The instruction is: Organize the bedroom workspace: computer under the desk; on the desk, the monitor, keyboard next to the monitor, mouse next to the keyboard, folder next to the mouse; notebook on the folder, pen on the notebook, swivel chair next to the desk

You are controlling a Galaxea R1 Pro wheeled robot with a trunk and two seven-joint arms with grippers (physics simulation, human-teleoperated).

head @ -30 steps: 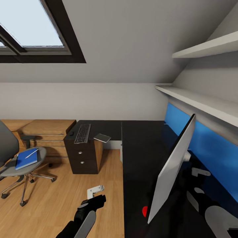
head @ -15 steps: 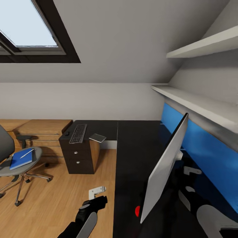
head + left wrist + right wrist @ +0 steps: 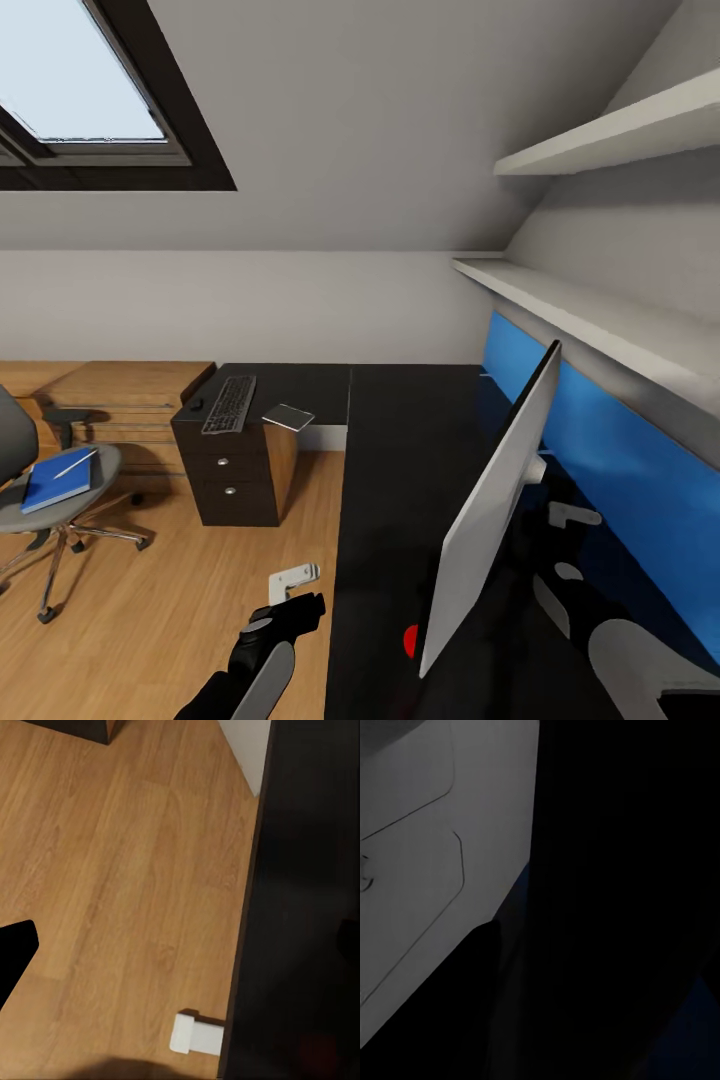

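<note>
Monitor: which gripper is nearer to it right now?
Right. The right gripper sits over the desk just behind the monitor, close to its silver back. The left gripper hangs over the wooden floor, off the desk's edge.

Gloss, wood grain and matt paint in an attic workspace

The large L-shaped black desk point(image 3: 400, 450) has a glossy, mirror-like top; the wide flat monitor point(image 3: 490, 510) shows a smooth satin silver-white back. The warm plank floor point(image 3: 150, 600) and low cabinets point(image 3: 120, 385) look like light wood with visible grain. The grey swivel chair point(image 3: 30, 480) has a cloth-like seat and shiny chrome legs, bearing a smooth bright blue folder point(image 3: 55, 482).
</note>
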